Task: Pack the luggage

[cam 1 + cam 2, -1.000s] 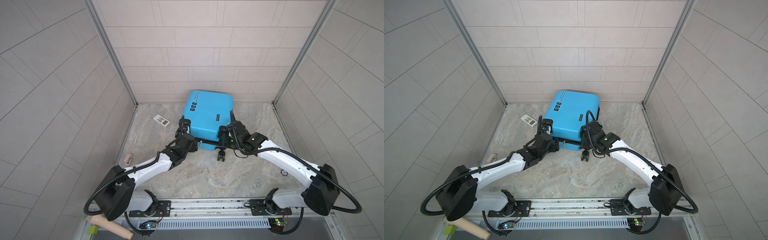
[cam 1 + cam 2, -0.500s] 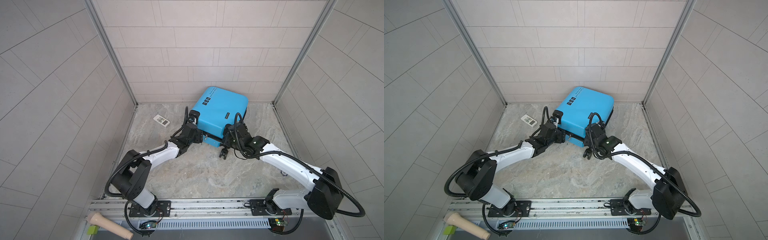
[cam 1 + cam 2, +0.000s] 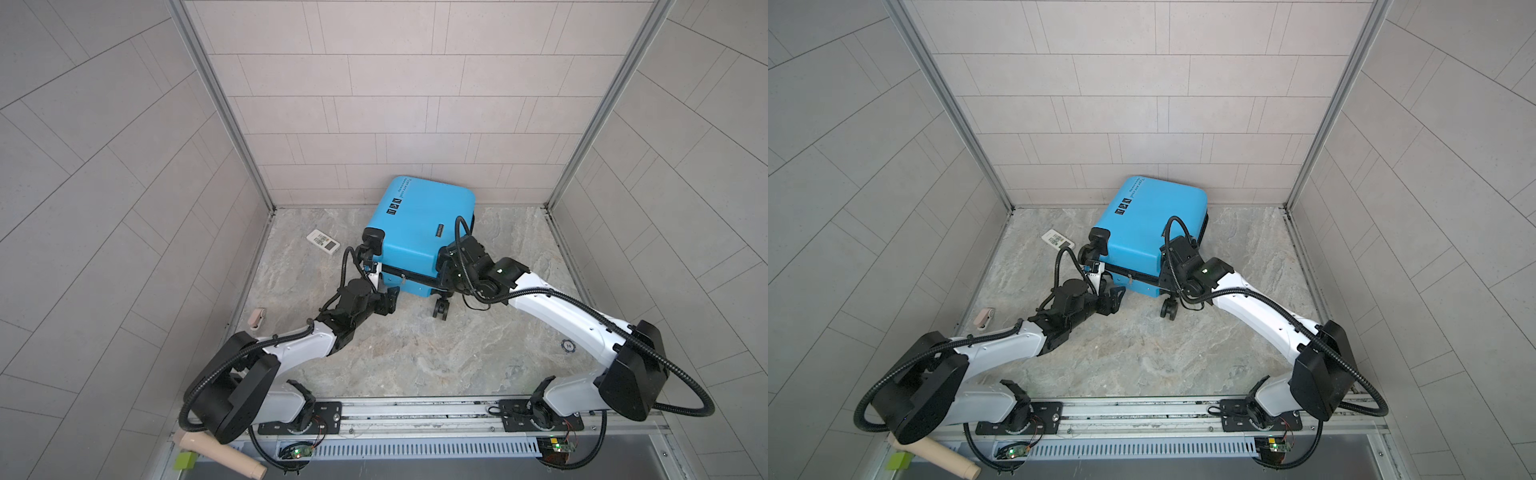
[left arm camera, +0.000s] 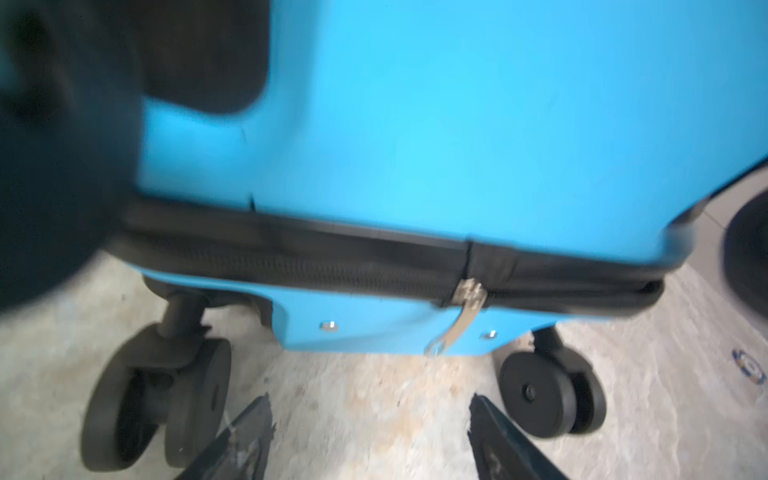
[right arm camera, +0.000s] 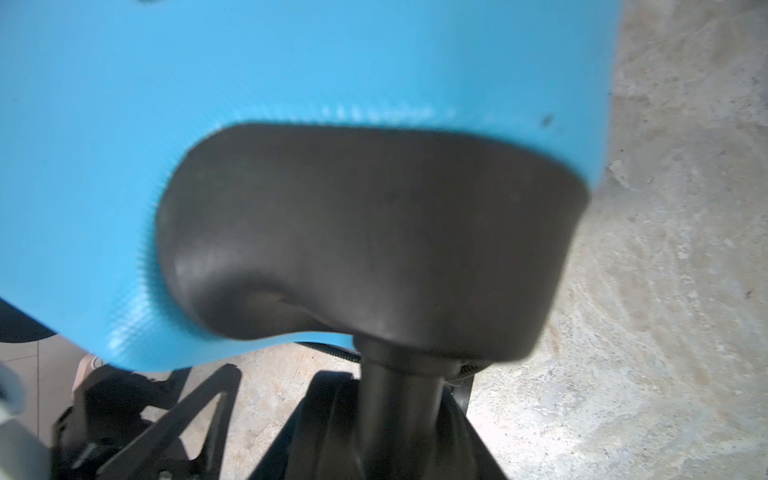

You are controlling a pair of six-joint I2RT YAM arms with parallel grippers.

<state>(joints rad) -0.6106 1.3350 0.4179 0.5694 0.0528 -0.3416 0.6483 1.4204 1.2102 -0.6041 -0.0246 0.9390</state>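
left gripper [image 4: 368, 405]: jaws wide apart, empty, low over the floor [image 4: 365, 374]. Lined up on the tab [image 4: 455, 328] but short of it.
right gripper [image 3: 444, 275]: looks clamped on the caster [image 5: 395, 382] stem at the near corner. That view is blurred, so it's a read, not certain.
luggage [image 3: 419, 224]: closed, broad face up, on the floor at the back. Wheel end faces the arms, far end is close to the back wall [image 3: 415, 124].

Risks as I see them:
- The tab is thin and hangs flat on the shell. Wide jaws closing there may scrape the shell or miss.
- The caster swivels, so the right hold isn't rigid. A pull along the zipper [image 4: 332, 270] could yaw or roll the luggage instead of moving the slider.
- If the right grip slips off the stem, nothing else restrains the luggage.
- The left arm's cable [image 3: 345, 266] loops beside the upper wheel [image 3: 372, 241] and could snag.
- The remote [image 3: 323, 242] lies outside. If it belongs inside, zipping now is wrong.
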